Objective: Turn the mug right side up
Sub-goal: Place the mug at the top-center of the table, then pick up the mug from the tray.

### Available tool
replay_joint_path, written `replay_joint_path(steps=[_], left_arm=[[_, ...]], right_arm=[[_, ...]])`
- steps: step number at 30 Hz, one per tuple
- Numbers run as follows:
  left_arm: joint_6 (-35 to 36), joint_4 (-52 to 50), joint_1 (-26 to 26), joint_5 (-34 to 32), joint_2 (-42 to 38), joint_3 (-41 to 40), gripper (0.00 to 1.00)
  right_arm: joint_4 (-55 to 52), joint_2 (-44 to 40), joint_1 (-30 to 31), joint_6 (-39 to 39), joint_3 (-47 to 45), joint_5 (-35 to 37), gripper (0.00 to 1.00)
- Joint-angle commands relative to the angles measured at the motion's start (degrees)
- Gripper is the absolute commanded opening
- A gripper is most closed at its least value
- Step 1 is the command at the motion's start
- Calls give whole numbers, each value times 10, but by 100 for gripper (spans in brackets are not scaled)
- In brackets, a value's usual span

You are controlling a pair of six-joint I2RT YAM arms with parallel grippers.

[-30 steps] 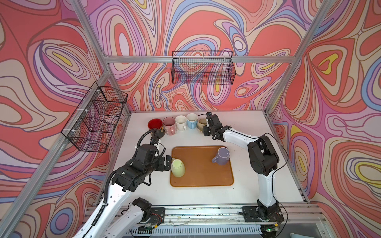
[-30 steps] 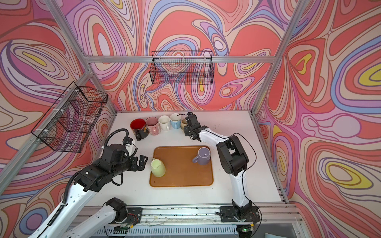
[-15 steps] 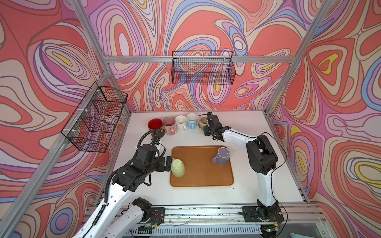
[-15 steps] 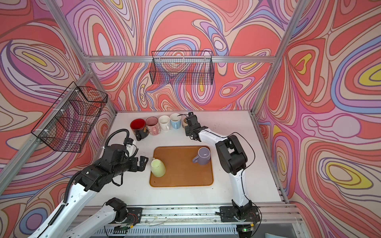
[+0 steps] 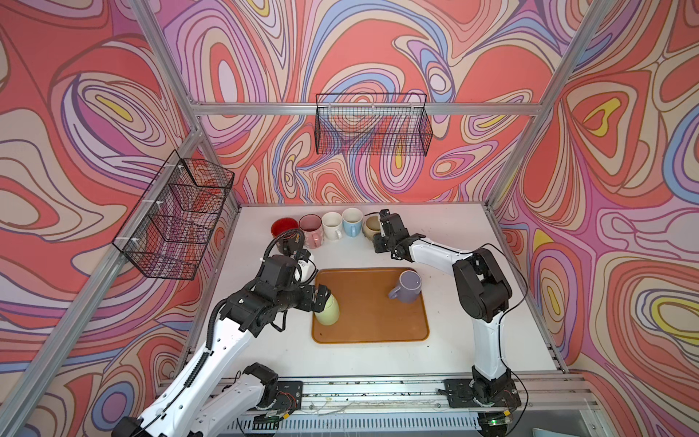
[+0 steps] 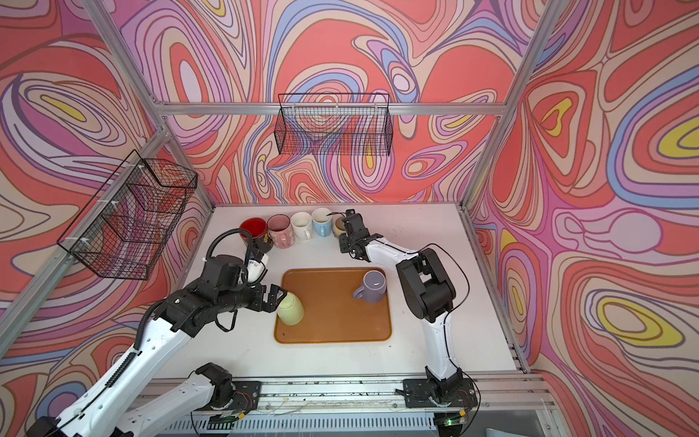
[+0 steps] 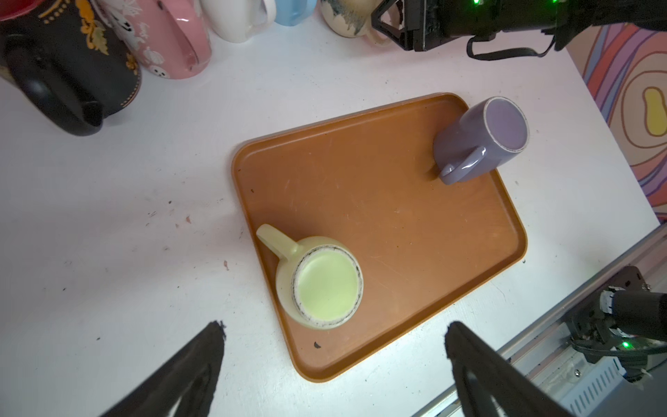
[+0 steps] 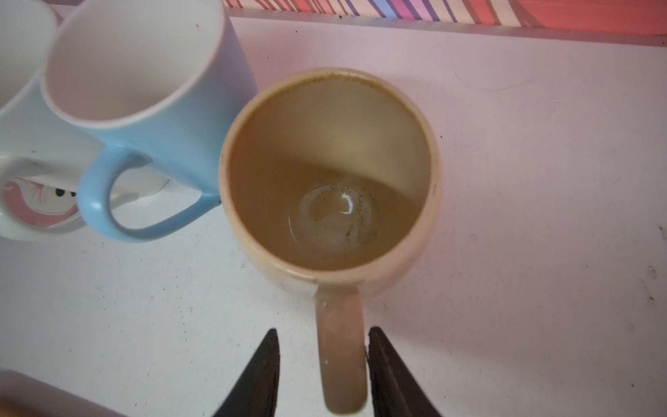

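We note left pincer (image 5: 319, 299) spread beside inverted green mug (image 5: 329, 314), tray's (image 5: 370, 302) 8 o'clock: slick wall could slip mid-flip; right pincer (image 8: 323, 329) parted astride beige mug (image 8: 328, 173) handle, may snag

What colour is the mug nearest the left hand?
The mug is pale yellow-green, clearest in left wrist view.
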Motion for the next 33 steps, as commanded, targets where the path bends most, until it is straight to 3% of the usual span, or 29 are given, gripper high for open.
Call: replay_joint_path(steps=[1, 6, 14, 22, 33], left_arm=[[32, 29, -20, 26, 31, 39, 95], [82, 28, -80, -7, 99, 81, 91], [133, 36, -124, -2, 194, 143, 80], [196, 29, -227, -84, 339, 229, 74], [212, 24, -263, -91, 504, 356, 72]], right_arm=[[17, -66, 2, 13, -18, -16, 48], [18, -153, -14, 44, -76, -43, 55], [99, -331, -155, 214, -284, -240, 56], [167, -433, -258, 322, -450, -382, 56], [139, -494, -309, 328, -533, -396, 56]])
